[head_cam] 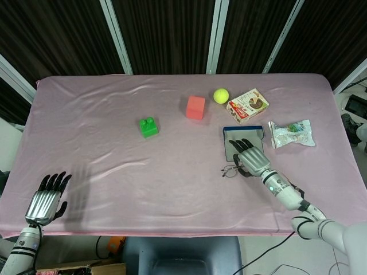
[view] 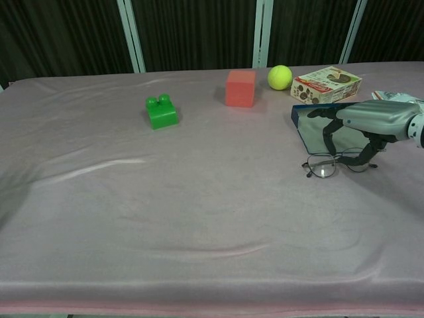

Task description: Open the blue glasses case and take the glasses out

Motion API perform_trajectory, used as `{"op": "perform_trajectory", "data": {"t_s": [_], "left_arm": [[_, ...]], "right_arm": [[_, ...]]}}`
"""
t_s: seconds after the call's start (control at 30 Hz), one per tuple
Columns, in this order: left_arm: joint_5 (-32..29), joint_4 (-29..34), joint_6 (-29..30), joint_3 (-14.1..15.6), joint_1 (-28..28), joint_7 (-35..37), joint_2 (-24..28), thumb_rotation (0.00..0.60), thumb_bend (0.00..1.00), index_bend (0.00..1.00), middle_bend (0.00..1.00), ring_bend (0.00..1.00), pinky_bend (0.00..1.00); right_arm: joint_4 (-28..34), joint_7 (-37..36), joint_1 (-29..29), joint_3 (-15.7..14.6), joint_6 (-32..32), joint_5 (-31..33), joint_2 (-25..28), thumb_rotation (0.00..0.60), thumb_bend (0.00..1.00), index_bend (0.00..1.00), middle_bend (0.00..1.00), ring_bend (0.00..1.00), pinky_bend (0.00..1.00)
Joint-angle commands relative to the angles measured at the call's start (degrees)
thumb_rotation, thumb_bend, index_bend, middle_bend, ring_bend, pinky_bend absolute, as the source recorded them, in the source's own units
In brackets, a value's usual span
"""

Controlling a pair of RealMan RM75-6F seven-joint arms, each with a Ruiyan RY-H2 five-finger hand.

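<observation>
Glasses [view: 338,163] lie on the counter [view: 199,199] right under our right hand [head_cam: 250,157], just in front of the open blue case [view: 311,129]. Our fingers [view: 328,136] arch down over the frame, thumb and index finger nearly closed together on the bridge. We judge the thin wire frame light, springy and easily bent, so we take it at the bridge. Our left hand [head_cam: 46,199] rests open, well apart
</observation>
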State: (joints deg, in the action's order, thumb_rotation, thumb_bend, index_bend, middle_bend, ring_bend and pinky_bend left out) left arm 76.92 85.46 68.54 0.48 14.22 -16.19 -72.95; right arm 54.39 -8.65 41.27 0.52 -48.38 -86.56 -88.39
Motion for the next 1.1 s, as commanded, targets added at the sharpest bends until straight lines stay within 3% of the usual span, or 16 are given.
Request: {"op": "perform_trajectory", "data": {"t_s": [0.03,0.4,0.77,0.93,1.1], "left_arm": [[-0.01,-0.02,-0.04,0.01,0.01,-0.02,0.00,0.600,0.42,0.00,0.00,0.00,0.04],[-0.24,-0.10,-0.28,0.02,0.11,-0.44,-0.04,0.600,0.42,0.00,0.00,0.00,0.04],[-0.20,-0.01,-0.31,0.00,0.14,-0.09,0.10,0.600,0.42,0.00,0.00,0.00,0.04],[-0.35,-0.07,-0.62,0.02,0.26,-0.27,0.00,0.600,0.42,0.00,0.00,0.00,0.04],[0.13,0.29,0.19,0.00,0.00,0.19,0.35,0.600,0.42,0.00,0.00,0.00,0.04]], "right_arm": [[-0.32,-0.03,0.01,0.03,0.09,0.12,-0.18,0.600,0.52,0.67,0.00,0.00,0.00],[-0.94,-0.04,0.05,-0.16,0.31,0.10,-0.63,0.600,0.53,0.71,0.01,0.00,0.00],[0.86,1.49,1.28,0.90,-1.19,-0.71,-0.93,0.600,0.63,0.76,0.05,0.00,0.00],[3.69,4.73,4.13,4.20,-0.31,0.91,-2.44,0.600,0.63,0.77,0.06,0.00,0.00],[4.57,10.60,9.72,9.79,4.37,6.06,-7.55,0.600,0.63,0.77,0.06,0.00,0.00]]}}
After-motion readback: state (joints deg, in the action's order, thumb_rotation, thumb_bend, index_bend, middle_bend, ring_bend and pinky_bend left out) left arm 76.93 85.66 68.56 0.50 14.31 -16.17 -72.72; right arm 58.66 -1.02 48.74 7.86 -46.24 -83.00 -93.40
